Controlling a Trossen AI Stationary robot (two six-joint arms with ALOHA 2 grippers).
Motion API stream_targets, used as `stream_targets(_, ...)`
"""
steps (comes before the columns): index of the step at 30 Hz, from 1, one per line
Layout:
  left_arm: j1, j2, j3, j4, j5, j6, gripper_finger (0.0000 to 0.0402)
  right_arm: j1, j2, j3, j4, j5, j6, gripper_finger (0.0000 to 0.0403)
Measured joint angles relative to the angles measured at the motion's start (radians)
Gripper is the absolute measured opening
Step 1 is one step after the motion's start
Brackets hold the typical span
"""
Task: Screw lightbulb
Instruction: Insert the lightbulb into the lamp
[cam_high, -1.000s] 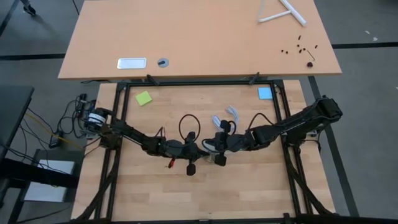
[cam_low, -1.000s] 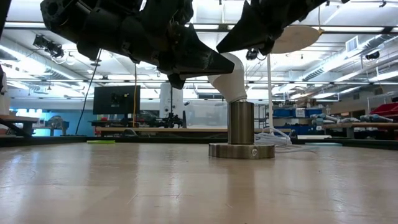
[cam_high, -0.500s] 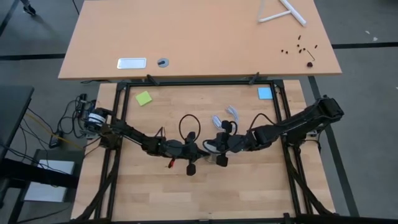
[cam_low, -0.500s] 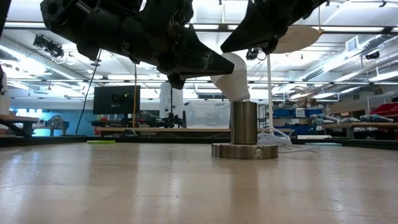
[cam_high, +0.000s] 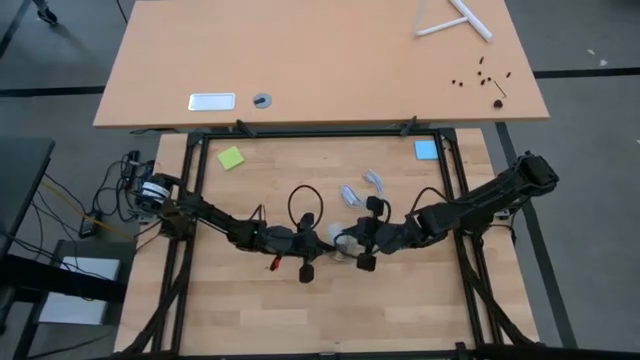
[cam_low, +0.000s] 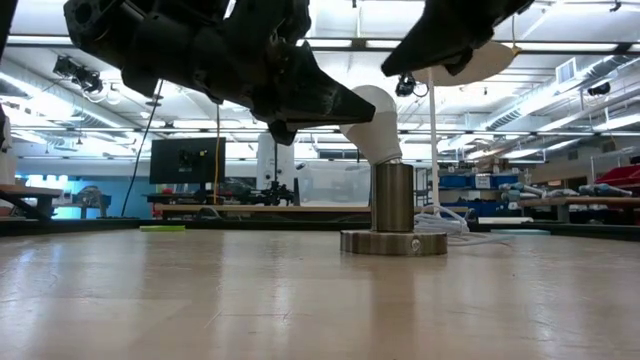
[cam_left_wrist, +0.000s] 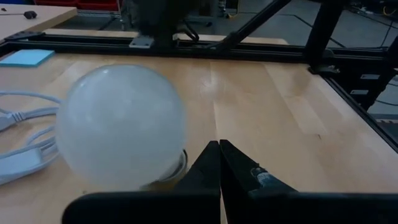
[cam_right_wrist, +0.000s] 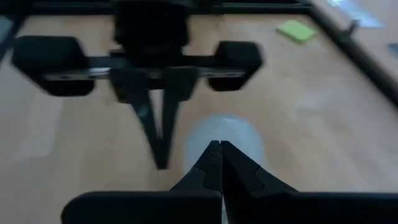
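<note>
Worktop (cam_high: 250, 320): pale wood inside a black frame; both arms meet near its middle.
Left tool (cam_low: 372, 103): fingers pressed together, empty, tip just beside the bulb's flank.
Right tool (cam_right_wrist: 217, 149): fingers pressed together, holding nothing, above and just off the bulb on its far side.
Socket (cam_low: 393, 210): metal cylinder on a round base, upright; white cord (cam_left_wrist: 22, 134) trails off behind it.
Lightbulb (cam_low: 374, 122): neck down in the socket's mouth, globe leaning toward the left tool, not upright.
Step in hand: you likely need the bulb straightened before any turning. Nudge the globe square over the socket first; twisting a tilted bulb risks cross-threading.
Caution: steady the base, since it looks free to slide.
Hidden: screw end is inside the socket, so you can't judge thread depth. Contact between either tool and the glass can't be told.
</note>
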Motion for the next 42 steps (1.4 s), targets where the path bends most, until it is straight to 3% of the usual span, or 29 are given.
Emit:
stream_targets(4,-0.001,0.000,0.000,-0.010,0.002,-0.048,0.0000,0.017,-0.018,0.000,-0.067,0.084,0.015,0.0005)
stream_targets(11,-0.014,0.000,-0.025,0.025,0.061,-0.077,0.0000,-0.002,-0.027,0.000,-0.090,0.052,0.018,0.0002)
stream_targets(17,-0.024,0.000,-0.182,0.322,0.060,-0.136,0.0000,-0.023,-0.037,-0.042,-0.072,0.051,0.016,0.0001)
stream_targets(21,-0.010,0.000,-0.257,0.494,0.059,-0.172,0.0000,-0.049,-0.070,-0.106,0.050,0.032,0.010,0.0001)
stream_targets(29,0.016,0.000,-0.228,0.391,0.040,-0.204,0.0000,-0.150,-0.062,-0.250,0.364,-0.087,0.009,0.0000)
stream_targets(42,0.054,0.000,-0.164,0.270,0.039,-0.199,0.0000,-0.191,-0.047,-0.264,0.436,-0.220,-0.012,0.0000)
